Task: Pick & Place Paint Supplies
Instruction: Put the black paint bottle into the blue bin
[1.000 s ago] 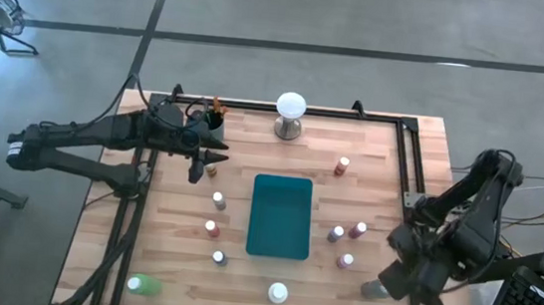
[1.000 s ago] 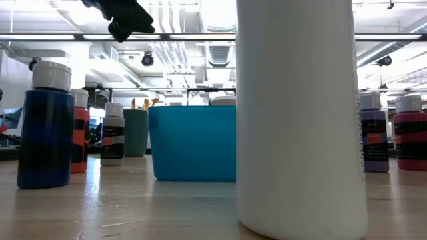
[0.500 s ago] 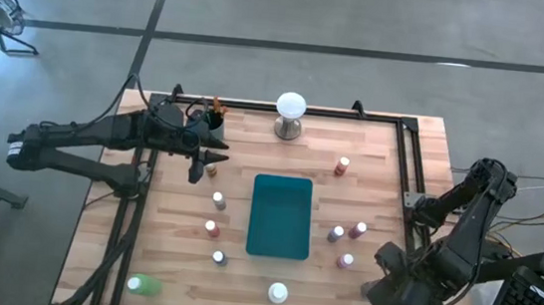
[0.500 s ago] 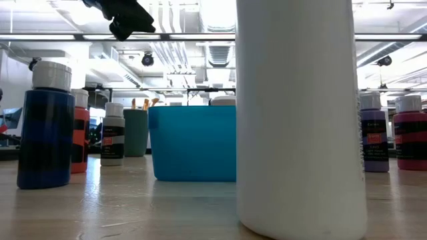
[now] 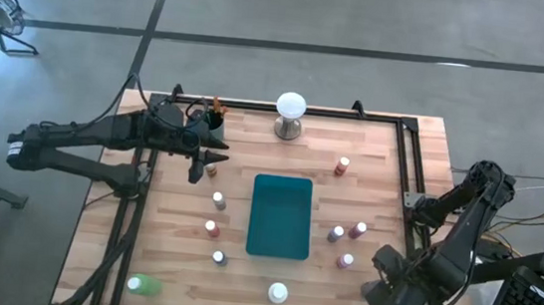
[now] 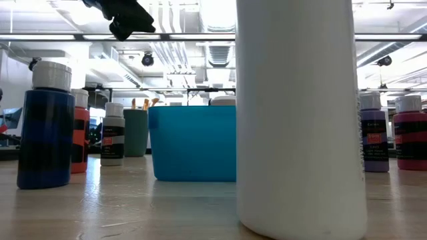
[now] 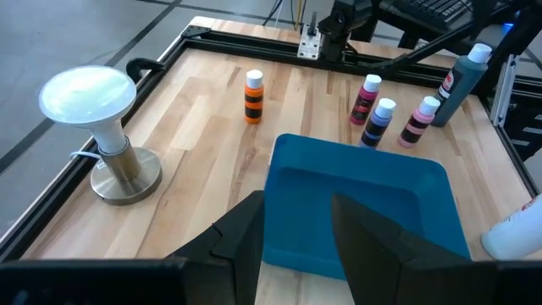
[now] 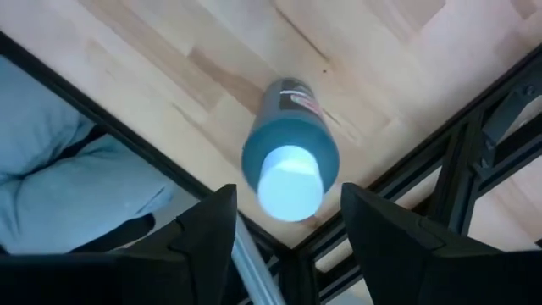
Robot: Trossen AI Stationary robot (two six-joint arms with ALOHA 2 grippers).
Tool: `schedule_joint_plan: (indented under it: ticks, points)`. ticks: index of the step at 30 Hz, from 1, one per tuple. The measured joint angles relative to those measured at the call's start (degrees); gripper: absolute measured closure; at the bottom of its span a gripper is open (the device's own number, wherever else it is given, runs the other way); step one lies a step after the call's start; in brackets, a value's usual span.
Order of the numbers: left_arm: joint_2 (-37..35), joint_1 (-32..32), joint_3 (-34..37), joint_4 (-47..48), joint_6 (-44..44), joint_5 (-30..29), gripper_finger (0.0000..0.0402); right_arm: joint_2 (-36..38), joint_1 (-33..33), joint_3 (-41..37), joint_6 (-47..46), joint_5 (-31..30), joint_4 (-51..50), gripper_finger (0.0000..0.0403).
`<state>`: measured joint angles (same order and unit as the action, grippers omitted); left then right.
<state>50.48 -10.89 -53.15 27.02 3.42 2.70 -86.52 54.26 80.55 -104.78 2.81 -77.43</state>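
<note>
the wooden table [image 5: 248, 190] carries the teal tray [image 5: 280, 215] at its middle, with small white-capped bottles scattered on both sides of it and a white ball on a metal base [image 5: 290, 112] at the far edge. the right gripper [image 8: 288, 233] hangs over the table's near right corner, jaws about half open and empty, looking straight down on a dark grey-green bottle [image 8: 290, 161] that stands upright just inside the frame rail. the left gripper [image 7: 296, 233] waits above the far left of the table, near the brush cup [image 5: 215, 117], fingers parted with nothing between them. the bottle looks like a stiff plastic cylinder, light to moderate if full, smooth and likely slippery; the body below the white cap [image 8: 290, 191] seems the best place to pinch, since the narrower cap could slip or tip it.
</note>
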Motion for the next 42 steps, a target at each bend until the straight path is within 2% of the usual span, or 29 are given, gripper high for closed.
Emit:
schedule_joint_plan:
  ticks: [15,26,37,42]
  points:
    - [0.0,0.0,0.0,0.0,0.0,0.02,0.0259,-0.22,0.0,-2.6,-0.03,-0.42,2.3,0.0224]
    - [0.0,0.0,0.0,0.0,0.0,0.01,0.0259,-0.2,0.0,-4.98,0.29,0.26,5.87,0.0217]
    - [0.0,0.0,0.0,0.02,0.0,0.0,0.0259,-0.13,0.28,-5.02,1.5,2.09,5.77,0.0283]
    - [0.0,0.02,0.0,0.02,0.0,0.02,0.0259,-0.09,0.26,-5.24,1.94,3.27,5.81,0.0287]
